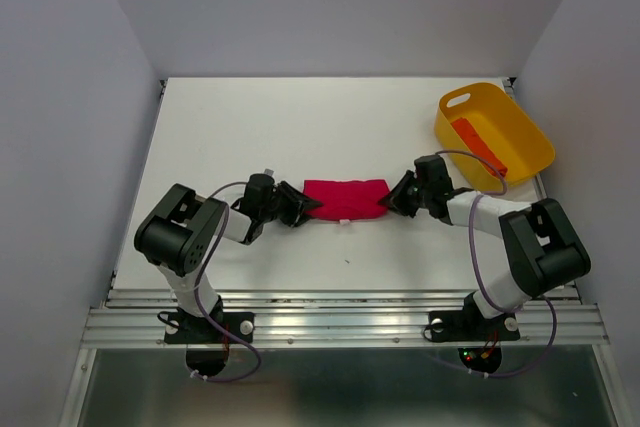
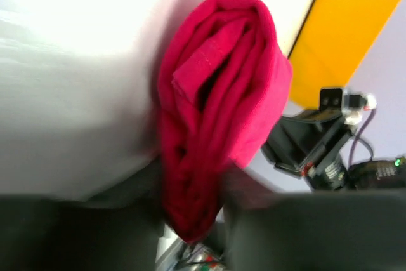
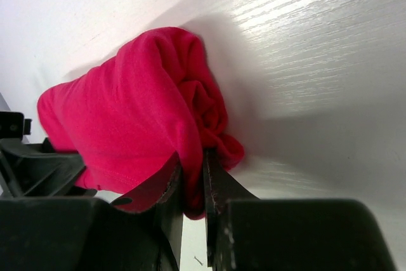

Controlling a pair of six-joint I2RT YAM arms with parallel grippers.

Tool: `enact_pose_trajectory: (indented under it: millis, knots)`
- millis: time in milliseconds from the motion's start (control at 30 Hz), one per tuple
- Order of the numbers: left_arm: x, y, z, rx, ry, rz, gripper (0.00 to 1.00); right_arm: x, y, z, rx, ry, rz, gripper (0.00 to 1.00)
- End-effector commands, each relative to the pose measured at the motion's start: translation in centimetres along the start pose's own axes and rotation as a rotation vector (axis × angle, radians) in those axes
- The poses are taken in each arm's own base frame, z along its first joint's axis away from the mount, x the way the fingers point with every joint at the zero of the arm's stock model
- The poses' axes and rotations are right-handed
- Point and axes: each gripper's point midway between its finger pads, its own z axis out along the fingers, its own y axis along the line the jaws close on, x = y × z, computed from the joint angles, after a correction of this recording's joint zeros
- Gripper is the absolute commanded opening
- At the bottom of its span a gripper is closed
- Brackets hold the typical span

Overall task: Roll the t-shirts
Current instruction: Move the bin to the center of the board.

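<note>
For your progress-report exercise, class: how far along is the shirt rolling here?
Done: orange roll lies in the tub. In hand: red shirt, rolled on the table, right gripper pinching one end, left gripper at the other, grip unclear. Left: probably moving it to the tub.

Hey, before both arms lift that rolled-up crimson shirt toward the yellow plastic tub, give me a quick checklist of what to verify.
1. Right gripper clamped on one end of the crimson rolled cloth t-shirt: ok.
2. Left gripper closed on the other end: cannot tell. The cloth sits between its fingers, but the view is blurred.
3. Roll holding together: ok. The layers look coiled at both ends.
4. Roll resting on the white table, not yet lifted: ok.
5. Yellow plastic tub has room beside the orange-red rolled shirt: ok.
</note>
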Motion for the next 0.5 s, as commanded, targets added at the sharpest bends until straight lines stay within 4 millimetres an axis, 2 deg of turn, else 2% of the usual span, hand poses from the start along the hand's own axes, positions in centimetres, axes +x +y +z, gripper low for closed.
enact_pose_trajectory:
  millis: [0, 33, 133, 233, 333, 367, 433, 467]
  knots:
    - [-0.4, 0.3, 0.5, 0.014, -0.013, 0.003, 0.30, 0.5, -1.1, 0.5, 0.031, 0.026, -0.042, 0.03]
    - [-0.3, 0.3, 0.6, 0.018, -0.007, 0.005, 0.15, 0.4, -1.0, 0.5, 0.031, 0.026, -0.047, 0.03]
    - [-0.3, 0.0, 0.7, 0.025, -0.001, 0.023, 0.00, 0.2, -0.8, 0.4, 0.031, 0.024, -0.067, 0.03]
    - [-0.3, 0.2, 0.6, 0.020, 0.002, 0.046, 0.00, -0.1, -0.7, 0.3, 0.047, 0.032, -0.098, 0.04]
    - [-0.3, 0.3, 0.3, 0.014, -0.002, 0.077, 0.00, -0.4, -0.7, 0.2, 0.068, 0.036, -0.141, 0.12]
    - [-0.2, 0.5, 0.0, 0.006, -0.003, 0.099, 0.00, -0.7, -0.3, 0.0, 0.071, 0.040, -0.169, 0.24]
    - [-0.2, 1.5, -0.3, -0.034, -0.012, 0.136, 0.00, -1.3, -0.1, -0.3, 0.089, 0.031, -0.199, 0.38]
    - [-0.2, 1.3, -0.7, -0.033, -0.018, 0.158, 0.00, -1.8, 0.3, -0.6, 0.099, 0.029, -0.230, 0.56]
